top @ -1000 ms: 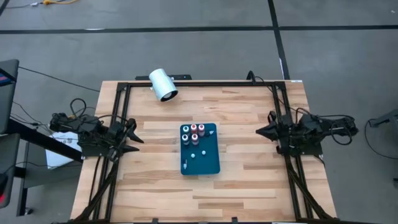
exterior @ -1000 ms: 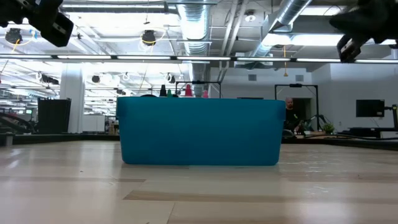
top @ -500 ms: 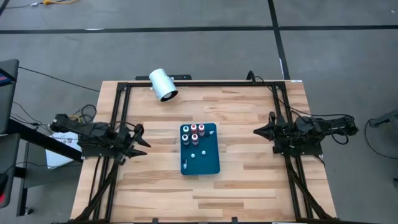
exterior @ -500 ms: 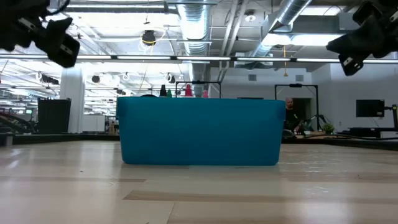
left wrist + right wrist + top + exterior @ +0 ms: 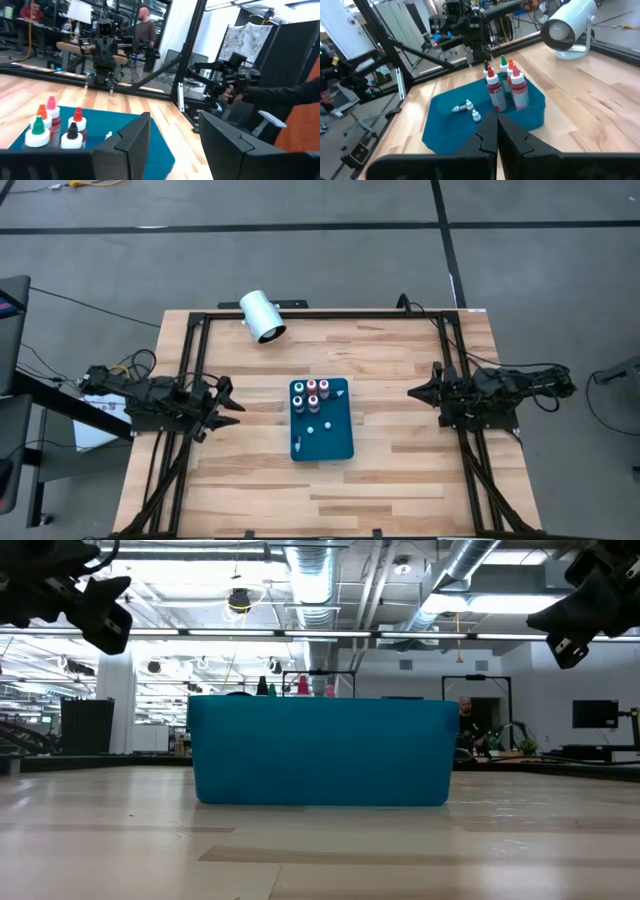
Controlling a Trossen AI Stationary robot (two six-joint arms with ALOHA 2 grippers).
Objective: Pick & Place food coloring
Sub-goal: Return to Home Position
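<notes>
Several food coloring bottles point(image 5: 311, 392) with teal and red tops stand upright on their bases at the far end of a high-sided blue tray point(image 5: 335, 442) in the middle of the table. They also show in the left wrist view point(image 5: 52, 129) and the right wrist view point(image 5: 504, 91). Four small white-capped bottles are on the tray floor. My left gripper point(image 5: 233, 402) is open and empty, above the table left of the tray. My right gripper point(image 5: 410, 392) is shut and empty, right of the tray.
A large white lamp stands at the table's far edge, left of centre. A black frame point(image 5: 320, 315) runs along the far and side edges. Bare wood lies near the front edge. A person point(image 5: 145, 30) stands in the room beyond.
My left gripper has moved toward the table's right, toward the tray, and come lower. My right gripper has come a little lower and slightly toward the tray. The tray and bottles have kept still.
</notes>
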